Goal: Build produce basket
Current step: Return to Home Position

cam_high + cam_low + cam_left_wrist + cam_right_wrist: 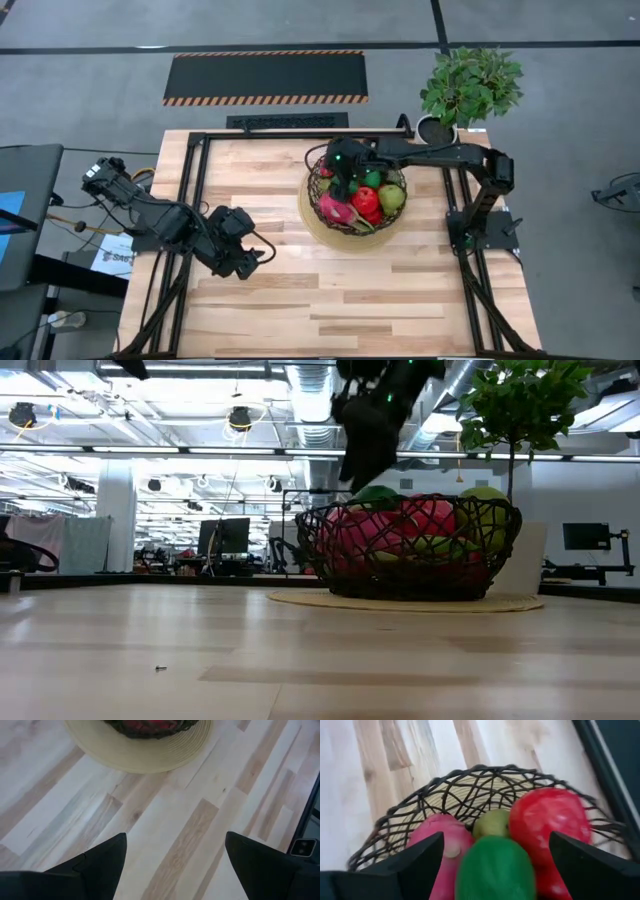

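The dark wire basket (355, 195) stands on its round tan disc base (312, 222) on the far right part of the table. It holds a pink dragon fruit (445, 840), a red apple (550, 820), a green lime (495, 870) and other green fruit (392, 197). My right gripper (496, 836) hovers open above the basket's far side, its fingers to either side of the lime without touching it; the low view shows it above the rim (370, 430). My left gripper (258, 255) waits open over bare wood at the table's left, the disc's edge (145, 760) ahead of it.
A potted leafy plant (468, 90) stands at the table's far right corner, close behind the right arm. Black frame rails (190, 220) run along the left, right and far edges. Bare wood (350, 300) stretches across the near half of the table.
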`<action>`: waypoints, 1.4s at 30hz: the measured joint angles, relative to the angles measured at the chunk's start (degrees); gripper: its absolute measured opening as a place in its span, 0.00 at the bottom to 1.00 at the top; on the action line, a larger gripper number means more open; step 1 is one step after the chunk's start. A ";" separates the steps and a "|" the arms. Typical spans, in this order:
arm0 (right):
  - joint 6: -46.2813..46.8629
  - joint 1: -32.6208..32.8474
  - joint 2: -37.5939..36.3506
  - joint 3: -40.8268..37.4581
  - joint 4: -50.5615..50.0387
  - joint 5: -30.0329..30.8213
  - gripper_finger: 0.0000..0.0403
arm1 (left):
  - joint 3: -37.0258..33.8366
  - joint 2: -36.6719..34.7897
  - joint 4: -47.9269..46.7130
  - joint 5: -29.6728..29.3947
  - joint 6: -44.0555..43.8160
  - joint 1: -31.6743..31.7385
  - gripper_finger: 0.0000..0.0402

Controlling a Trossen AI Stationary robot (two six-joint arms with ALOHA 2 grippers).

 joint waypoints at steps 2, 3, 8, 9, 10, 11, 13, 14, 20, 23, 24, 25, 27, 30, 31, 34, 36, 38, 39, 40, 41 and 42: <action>-0.78 0.00 -0.95 2.98 -3.97 0.00 0.93 | 1.43 0.00 -0.04 0.27 0.98 0.91 0.81; -1.30 0.00 -1.62 4.58 -5.02 0.06 0.93 | 2.54 -0.04 0.06 0.48 1.89 1.34 0.81; -2.57 0.02 -8.58 10.71 -8.72 0.23 0.93 | 11.13 -0.07 -0.03 -0.01 12.39 2.44 0.81; -2.02 -0.01 -10.32 11.62 -9.48 0.37 0.93 | 13.27 -0.07 -0.19 -0.79 15.32 2.56 0.81; -1.66 -0.09 -12.17 12.49 -10.56 0.74 0.93 | 15.41 -0.13 -0.36 -1.59 18.10 2.77 0.81; -1.29 -0.16 -13.97 13.16 -10.93 1.31 0.93 | 17.43 -0.16 -0.42 -2.06 20.12 3.16 0.81; 0.15 -0.36 -17.48 14.00 -11.71 1.92 0.93 | 20.93 -0.17 -0.53 -3.34 24.93 3.51 0.81; 1.61 -0.37 -19.20 14.06 -12.06 1.90 0.93 | 22.33 -0.17 -0.55 -4.17 28.54 3.51 0.81; 3.99 1.46 -28.80 14.04 -12.49 0.04 0.93 | 26.81 -1.09 0.72 -8.83 42.03 3.51 0.81; 2.31 2.41 -33.50 14.01 -13.09 -0.26 0.93 | 26.45 -5.06 2.43 -7.34 46.71 5.66 0.81; 2.66 2.43 -35.35 13.77 -13.35 0.21 0.93 | 26.02 -6.99 2.79 -6.25 47.40 6.58 0.81; 2.85 2.27 -37.46 13.03 -13.34 0.57 0.93 | 25.22 -9.21 3.38 -4.83 47.98 7.36 0.81; 2.90 2.05 -42.16 10.57 -12.92 0.93 0.93 | 22.63 -14.11 7.11 -2.56 50.17 8.90 0.81; 5.62 2.00 -50.11 3.59 -10.80 2.65 0.93 | 16.51 -21.98 11.27 -0.10 51.70 10.40 0.81; 6.89 2.08 -53.02 0.62 -9.97 3.11 0.93 | 14.08 -24.51 13.10 0.09 51.45 10.71 0.81; 10.54 2.10 -62.67 -10.23 -5.49 3.16 0.93 | 5.49 -32.13 17.47 0.15 50.84 10.97 0.81; 14.20 2.14 -69.41 -18.20 -1.52 3.13 0.93 | -1.32 -36.76 20.41 0.22 49.10 10.97 0.81; 17.01 2.56 -75.96 -26.98 4.14 3.12 0.93 | -8.48 -41.26 23.41 0.47 47.69 10.97 0.81; 17.89 2.90 -79.22 -31.31 7.00 3.09 0.93 | -12.11 -43.54 25.36 0.48 46.93 10.97 0.81; 18.55 3.24 -82.24 -35.71 10.56 3.06 0.93 | -15.77 -45.85 27.42 0.46 46.05 10.97 0.81; 19.08 3.63 -85.18 -39.91 14.15 2.90 0.93 | -19.21 -48.09 29.05 0.53 45.03 10.97 0.81; 19.46 4.05 -88.13 -43.86 17.12 2.36 0.93 | -22.65 -50.30 30.72 0.77 44.08 10.97 0.81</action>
